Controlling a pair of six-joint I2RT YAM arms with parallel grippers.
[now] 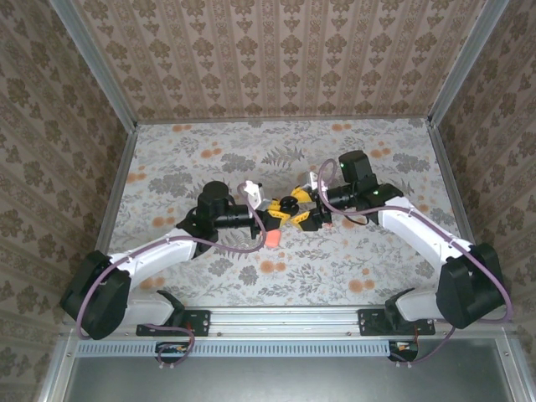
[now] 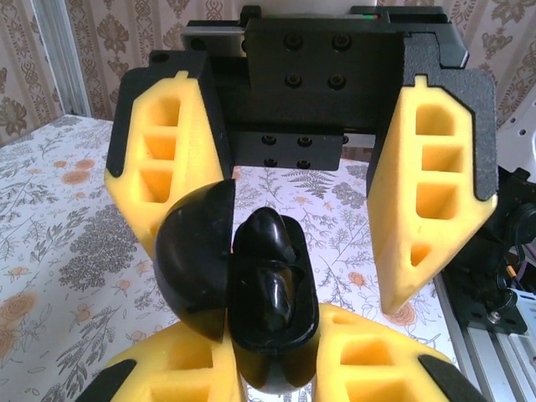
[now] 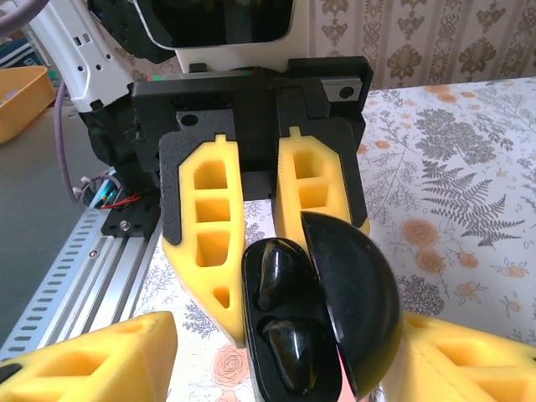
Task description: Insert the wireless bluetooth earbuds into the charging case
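Damask-papered walls (image 1: 276,59), floral-print tabletop (image 1: 209,151) (orange blooms, grey ferns), aluminium frame rails (image 1: 293,318)

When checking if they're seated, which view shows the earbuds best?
Right wrist: both glossy earbuds sit in the open case, facing the camera. Left wrist shows them overlapping. Top external: too small to tell.

Glossy, smooth black plastic charging case (image 2: 276,368) (matt yellow foam-like jaws).

A black round object (image 1: 289,203) sits between the left fingers (image 1: 270,211) and right fingers (image 1: 303,217).
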